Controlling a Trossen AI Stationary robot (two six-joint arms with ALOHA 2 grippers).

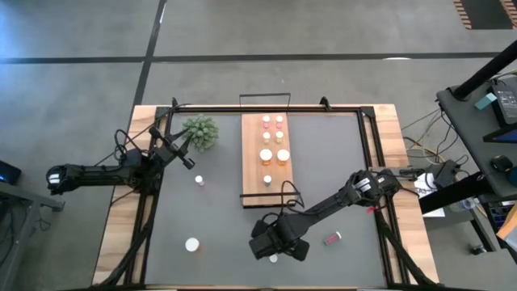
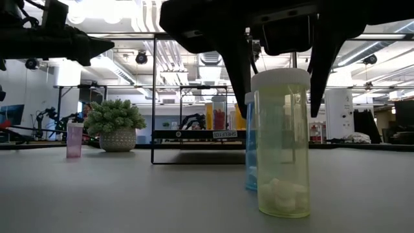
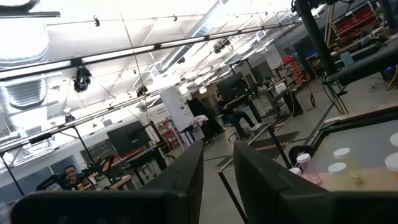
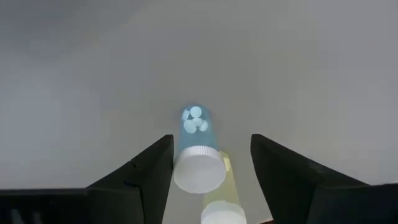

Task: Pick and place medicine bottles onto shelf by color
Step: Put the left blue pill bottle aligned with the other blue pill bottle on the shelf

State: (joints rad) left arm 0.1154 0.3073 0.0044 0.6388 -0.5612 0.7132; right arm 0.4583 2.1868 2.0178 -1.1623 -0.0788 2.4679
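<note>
Roughly seven bottles sit on the shelf (image 1: 252,174). Right claw (image 4: 210,163) hangs released over a blue bottle (image 4: 194,134) and yellow bottle (image 2: 283,145); three more wait on the bench (image 1: 339,162). Left claw (image 1: 184,149): released, idle.

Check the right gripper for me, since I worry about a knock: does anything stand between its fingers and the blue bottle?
Nothing sits between the open right gripper and the blue bottle. A yellow bottle stands right beside it and could be bumped.

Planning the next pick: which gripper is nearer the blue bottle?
Right. The right gripper hangs directly over the blue bottle, jaws open. The left gripper waits by the plant.
</note>
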